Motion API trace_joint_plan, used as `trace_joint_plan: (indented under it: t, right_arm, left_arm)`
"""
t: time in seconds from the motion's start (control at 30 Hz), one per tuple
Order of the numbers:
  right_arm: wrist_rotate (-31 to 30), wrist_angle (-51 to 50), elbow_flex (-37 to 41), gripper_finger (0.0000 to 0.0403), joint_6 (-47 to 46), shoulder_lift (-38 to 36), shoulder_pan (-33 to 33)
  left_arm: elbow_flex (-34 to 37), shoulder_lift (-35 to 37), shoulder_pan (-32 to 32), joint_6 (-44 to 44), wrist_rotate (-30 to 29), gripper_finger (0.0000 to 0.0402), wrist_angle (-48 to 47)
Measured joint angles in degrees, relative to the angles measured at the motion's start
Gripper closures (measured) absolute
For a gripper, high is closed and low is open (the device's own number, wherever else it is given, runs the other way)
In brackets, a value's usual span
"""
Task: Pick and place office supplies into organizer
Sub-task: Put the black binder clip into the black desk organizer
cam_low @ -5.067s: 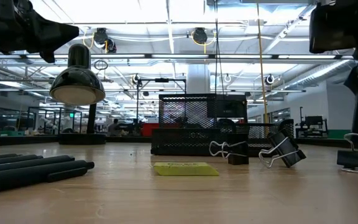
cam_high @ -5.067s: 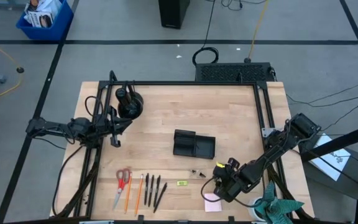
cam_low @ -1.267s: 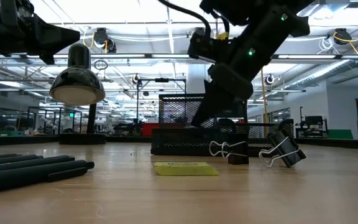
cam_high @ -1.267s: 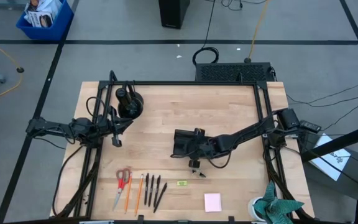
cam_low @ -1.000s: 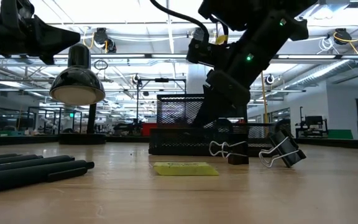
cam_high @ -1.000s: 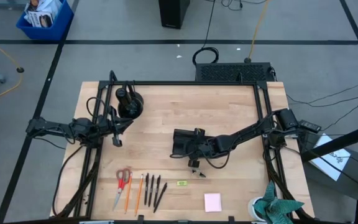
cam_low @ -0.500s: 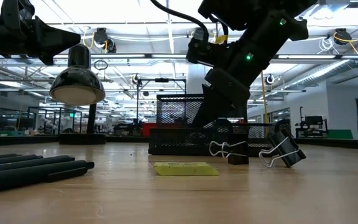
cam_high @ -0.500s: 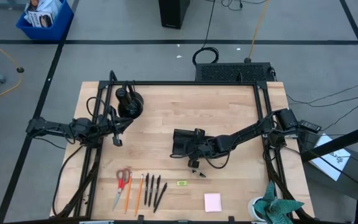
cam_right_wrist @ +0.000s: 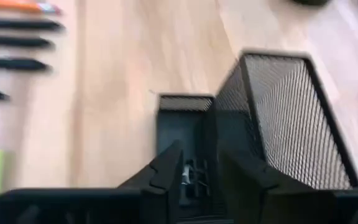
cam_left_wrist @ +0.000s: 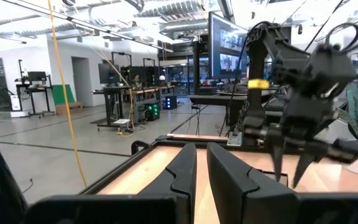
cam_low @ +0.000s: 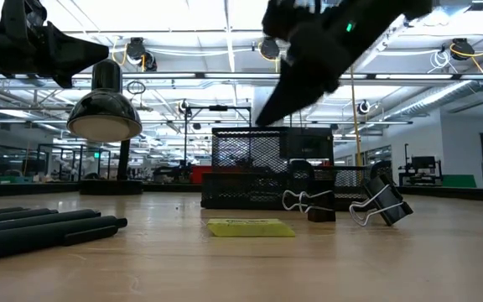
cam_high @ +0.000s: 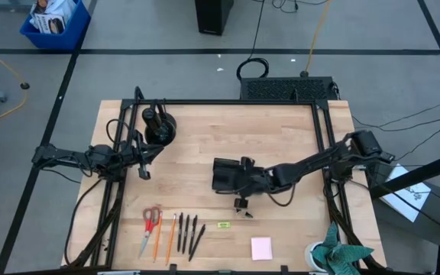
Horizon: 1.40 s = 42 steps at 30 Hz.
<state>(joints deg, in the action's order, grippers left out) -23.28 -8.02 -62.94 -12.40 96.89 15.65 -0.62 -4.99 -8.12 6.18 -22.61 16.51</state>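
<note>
The right gripper (cam_high: pixel 244 181) hovers over the black mesh organizer (cam_high: pixel 226 175) at mid-table, fingers parted and holding nothing; a small clip (cam_right_wrist: pixel 192 176) seems to lie in the low compartment below, though blurred. The left gripper (cam_high: pixel 143 169) waits at the table's left, fingers nearly closed, empty.

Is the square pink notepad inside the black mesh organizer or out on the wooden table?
Out. The pink notepad lies flat on the wooden table, well apart from the black mesh organizer.
</note>
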Motion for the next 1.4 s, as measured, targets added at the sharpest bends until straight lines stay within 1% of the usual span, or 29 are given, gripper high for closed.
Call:
trace_joint_plan:
  t: [0.1,0.2,0.3,0.47,0.57,0.63,0.87,0.97,1.33,1.4]
  right_arm:
    - [1.40,0.54,-0.01,0.0278,-0.85,-1.95,1.18]
    - [2.73,2.17,-0.04,0.0263,-2.25,-2.11,2.72]
    - [4.58,4.27,-0.11,0.0249,-2.59,-0.48,4.45]
    - [7.83,2.55,-0.07,0.0222,-2.63,1.50,6.28]
    - [11.81,3.12,-0.07,0.0213,-1.87,1.97,6.45]
    - [13.54,3.47,-0.07,0.0212,-2.09,2.22,6.14]
    - [14.96,3.33,-0.07,0.0221,-2.77,4.80,4.93]
    - [17.47,3.20,-0.07,0.0221,-1.89,5.80,4.99]
    - [17.58,3.53,-0.07,0.0222,-1.89,6.15,4.98]
    - [18.91,3.53,-0.07,0.0222,-1.61,6.15,5.46]
  left_arm:
    - [0.00,0.00,0.00,0.04,0.00,0.0355,0.00]
    - [0.01,0.00,0.00,0.05,0.00,0.0355,0.00]
    - [0.00,0.00,0.00,0.04,0.00,0.0355,0.00]
    - [0.01,0.00,0.02,0.03,0.00,0.0355,-0.01]
    - [0.00,0.00,0.00,0.02,0.00,0.0355,-0.07]
    - [0.01,0.00,0.01,0.00,0.00,0.0355,-0.10]
    - [0.00,0.02,0.00,-0.02,0.00,0.0355,-0.35]
    - [0.00,0.00,0.01,-0.01,0.00,0.0355,-0.46]
    - [0.00,0.00,0.00,0.00,0.00,0.0355,-0.46]
    - [0.00,0.01,0.01,0.00,0.00,0.0355,-0.48]
